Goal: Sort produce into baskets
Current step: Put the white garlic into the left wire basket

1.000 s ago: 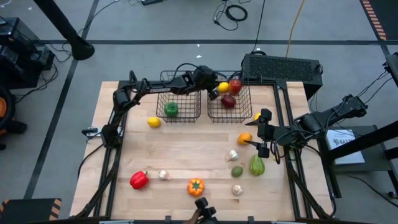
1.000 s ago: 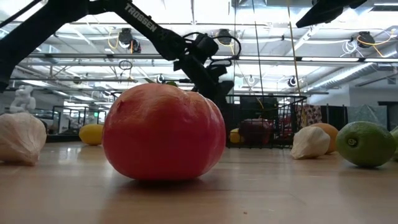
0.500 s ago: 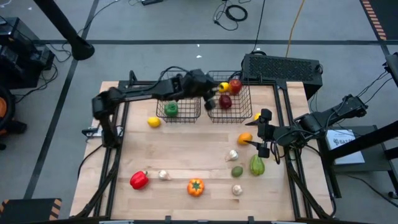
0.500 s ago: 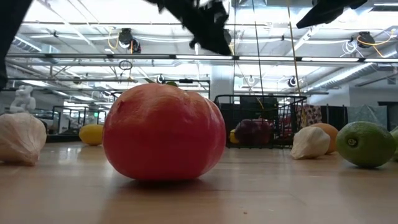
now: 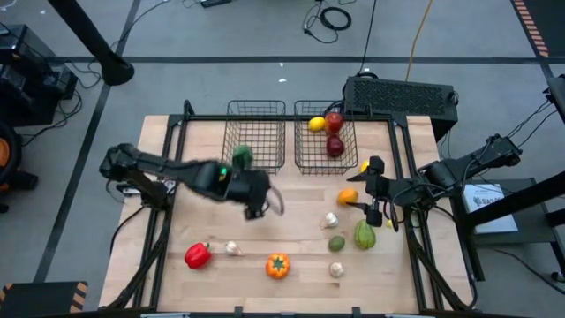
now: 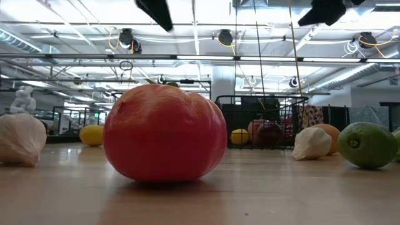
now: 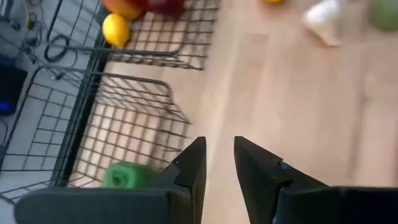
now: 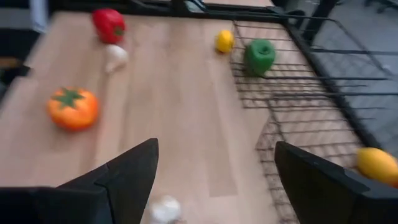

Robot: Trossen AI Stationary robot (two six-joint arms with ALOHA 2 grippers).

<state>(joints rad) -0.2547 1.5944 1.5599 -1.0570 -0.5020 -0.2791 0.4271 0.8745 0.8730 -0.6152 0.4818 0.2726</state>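
Two wire baskets stand at the table's far side. The left basket [image 5: 256, 134] holds a green pepper [image 5: 240, 157]. The right basket [image 5: 325, 137] holds a lemon [image 5: 316, 124] and two red apples [image 5: 334, 132]. More produce lies loose on the near half of the table: a red pepper [image 5: 198, 256], an orange pepper [image 5: 277, 265], whitish bulbs [image 5: 329, 220] and green pieces [image 5: 365, 234]. My left gripper [image 5: 269, 205] hangs over the table's middle with a narrow, empty gap between its fingers [image 7: 219, 146]. My right gripper [image 5: 372, 189] hovers wide open [image 8: 214, 149] beside an orange [image 5: 348, 197].
A black box [image 5: 402, 95] sits behind the right basket. A lemon [image 8: 224, 40] lies on the wood just in front of the left basket. In the low view the orange pepper [image 6: 164, 132] fills the foreground. Bare wood lies between the baskets and the near produce.
My left gripper has swung from above the right basket toward the table's near side and left, rising, and now hangs over the table's middle; its wrist has turned on the way. The darker apple in the right basket has rolled slightly to the right.
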